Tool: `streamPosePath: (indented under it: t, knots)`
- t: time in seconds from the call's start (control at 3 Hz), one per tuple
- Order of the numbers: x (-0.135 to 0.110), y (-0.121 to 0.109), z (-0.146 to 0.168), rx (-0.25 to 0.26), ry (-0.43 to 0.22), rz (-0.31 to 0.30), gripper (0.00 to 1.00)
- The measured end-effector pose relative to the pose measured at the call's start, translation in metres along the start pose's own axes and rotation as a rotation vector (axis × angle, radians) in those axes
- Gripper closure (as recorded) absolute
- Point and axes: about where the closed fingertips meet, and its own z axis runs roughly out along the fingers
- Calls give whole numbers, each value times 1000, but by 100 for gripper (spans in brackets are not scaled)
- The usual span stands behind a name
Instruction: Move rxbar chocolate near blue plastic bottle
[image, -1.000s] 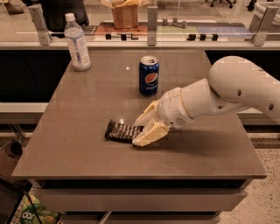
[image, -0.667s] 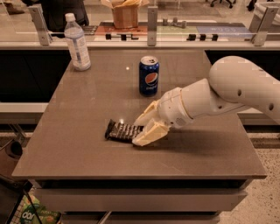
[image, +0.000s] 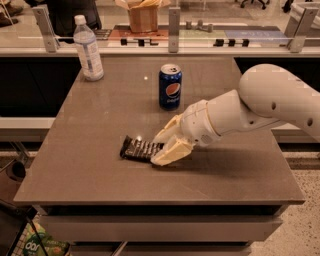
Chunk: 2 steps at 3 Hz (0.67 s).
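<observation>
- The rxbar chocolate (image: 137, 148) lies flat on the surface (image: 85, 170), a little toward 7 o'clock from the middle, with its long side running from 9 to 3 o'clock.
- The pincer (image: 156, 151) sits low over the bar's 3 o'clock end and covers that end.
- Its two pale fingers (image: 170, 154) are drawn in to about the bar's width, one on the far long edge and one on the near long edge, so it has hold of the bar there.
- The bar's 9 o'clock end sticks out free of the pincer and rests on the surface.
- The white arm (image: 260, 105) reaches in from 3 o'clock, sloping down toward the bar.
- The blue plastic bottle (image: 88, 50) stands upright with its white cap on, near the surface's corner at 11 o'clock.
- From the bar, the bottle lies toward 11 o'clock and well apart from it.
- A dark blue Pepsi can (image: 170, 86) stands upright toward 1 o'clock from the bar, between the bar and the far edge.
- The can is apart from both the pincer and the bottle.
- A brown cardboard box (image: 142, 15) stands behind the surface at 12 o'clock, beyond a rail.
</observation>
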Motion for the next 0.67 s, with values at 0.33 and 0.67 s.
streamPosePath:
  t: [0.33,0.67]
  knots:
    - [0,0,0,0,0,0,100]
    - [0,0,0,0,-1,0,100]
